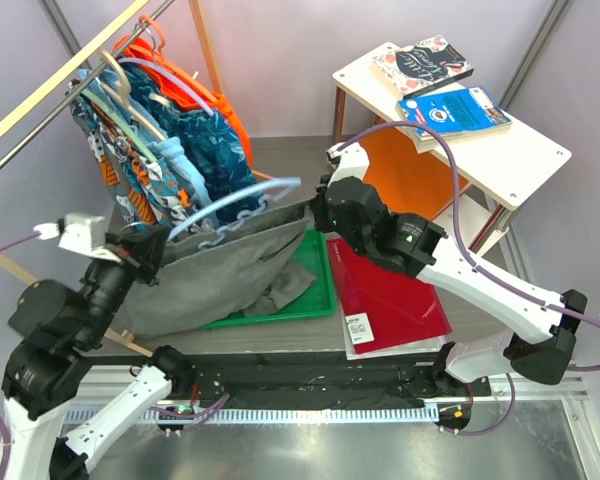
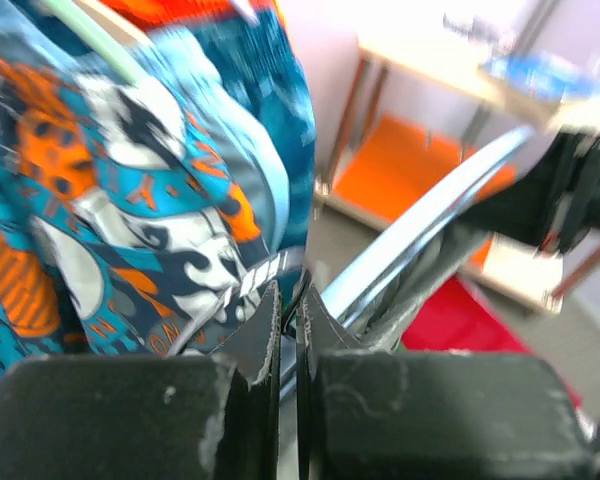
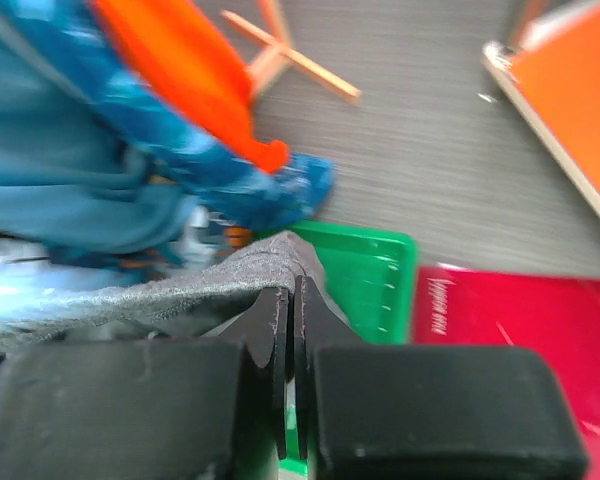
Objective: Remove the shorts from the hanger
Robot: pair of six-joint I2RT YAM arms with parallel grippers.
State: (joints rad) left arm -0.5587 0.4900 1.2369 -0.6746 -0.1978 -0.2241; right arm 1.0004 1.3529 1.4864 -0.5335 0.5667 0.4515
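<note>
The grey shorts point(image 1: 220, 270) are stretched between my two grippers, under a pale blue hanger point(image 1: 242, 200). My left gripper point(image 1: 152, 248) is shut at the hanger's left end; in the left wrist view its jaws point(image 2: 292, 295) are together with the hanger bar point(image 2: 430, 215) running out of them beside grey cloth point(image 2: 420, 285). My right gripper point(image 1: 318, 205) is shut on the right edge of the grey shorts, which also show in the right wrist view point(image 3: 180, 295) pinched in the gripper point(image 3: 288, 290). The floral shorts point(image 1: 180, 150) hang on the rack behind.
A green tray point(image 1: 315, 290) lies on the floor under the shorts, with a red folder to its right. A white side table point(image 1: 520, 160) with books point(image 1: 450, 105) stands at the back right. The wooden clothes rail point(image 1: 60, 85) crosses the top left.
</note>
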